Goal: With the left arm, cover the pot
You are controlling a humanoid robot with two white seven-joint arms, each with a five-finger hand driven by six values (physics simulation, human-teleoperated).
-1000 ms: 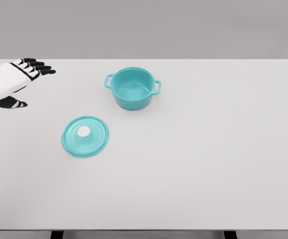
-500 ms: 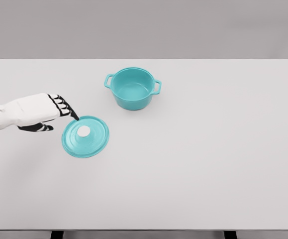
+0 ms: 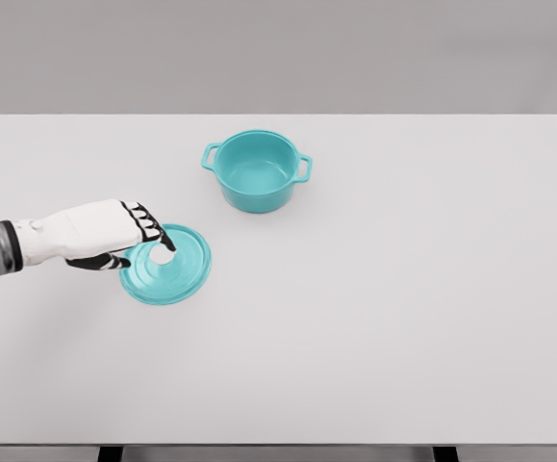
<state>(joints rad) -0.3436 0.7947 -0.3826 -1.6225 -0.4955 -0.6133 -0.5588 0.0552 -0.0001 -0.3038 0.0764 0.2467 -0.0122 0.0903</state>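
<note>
While the pot (image 3: 257, 171) stands open on the desk (image 3: 403, 289), the left hand (image 3: 100, 234) reaches over the lid (image 3: 177, 274), fingers (image 3: 155, 226) loosely extended at its knob (image 3: 164, 256), gripping nothing.

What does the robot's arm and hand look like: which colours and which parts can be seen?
Only the left arm shows. Its forearm is a smooth white shell with a dark grey and black ringed band near the picture's left edge. The left hand has a white back; the fingers are black with white segments, and the thumb below is black.
</note>
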